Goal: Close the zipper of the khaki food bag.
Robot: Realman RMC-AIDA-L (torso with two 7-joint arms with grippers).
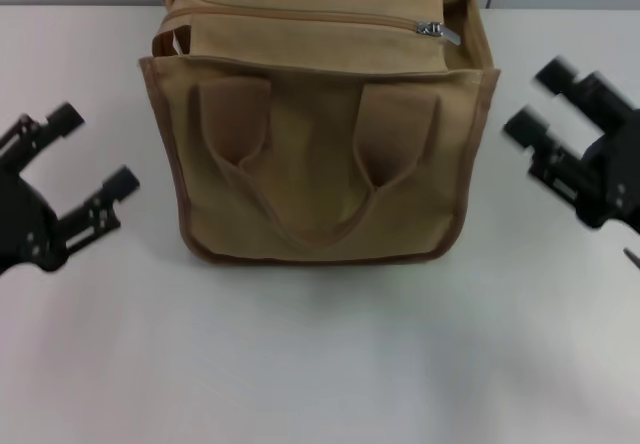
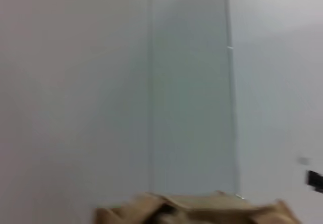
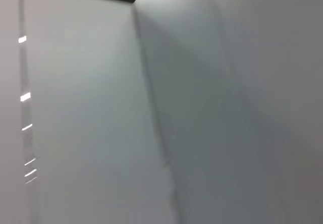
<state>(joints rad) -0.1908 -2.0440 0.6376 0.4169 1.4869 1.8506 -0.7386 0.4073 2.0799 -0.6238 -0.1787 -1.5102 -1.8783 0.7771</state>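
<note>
The khaki food bag [image 1: 320, 164] stands upright in the middle of the white table, front pocket and one looped handle facing me. Its zipper [image 1: 300, 14] runs along the top panel, and the silver pull tab [image 1: 437, 31] lies near the right end. My left gripper [image 1: 92, 161] is open and empty, left of the bag and apart from it. My right gripper [image 1: 540, 102] is open and empty, right of the bag and apart from it. The left wrist view shows only a strip of the bag's top [image 2: 197, 210]. The right wrist view shows no bag.
The white table [image 1: 320, 364] spreads in front of and beside the bag. A pale wall [image 2: 151, 82] stands behind it and fills both wrist views.
</note>
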